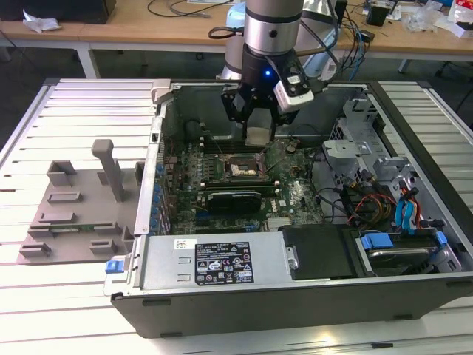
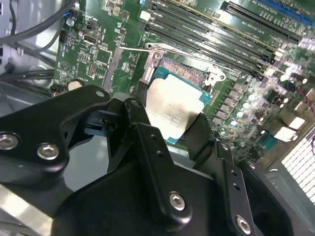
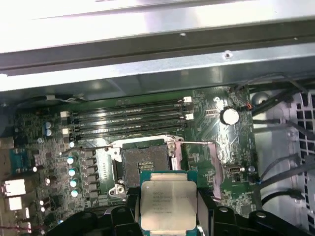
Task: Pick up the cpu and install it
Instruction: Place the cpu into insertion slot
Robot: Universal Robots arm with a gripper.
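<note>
The end effector (image 1: 256, 122) of the arm was lowered inside the open computer case (image 1: 295, 307), which lay on its side on the slatted table (image 1: 81, 103). It was clenched on the cpu (image 1: 259, 135). In the exterior view the pale square chip hung between the two black fingers, above the green motherboard (image 1: 295, 196) and apart from it.

In the second wrist view the fingers (image 2: 135, 115) pressed against two opposite edges of the cpu (image 2: 172, 110). Its dull silver top was turned to the camera, and a thin teal edge ran around it.

The socket (image 3: 142, 164) sat on the motherboard close under the held chip. In the first wrist view it appeared open and empty, with a dark inside and a bright metal frame around it. A thin wire lever (image 3: 197, 143) stood out from the frame to one side. The cpu was not seated in the socket. Whether the chip was exactly over the socket, I could not tell.

Beside the socket several long memory slots (image 3: 128, 120) ran parallel to each other, and a round coin battery (image 3: 229, 116) sat further along the board.

In the exterior view a silver power supply (image 1: 214, 262) with a label filled the near corner of the case. Blue and orange cables (image 1: 403, 211) lay at the exterior view's right. On the exterior view's left a grey plastic fixture (image 1: 74, 211) rested on the table, just beside the case
</note>
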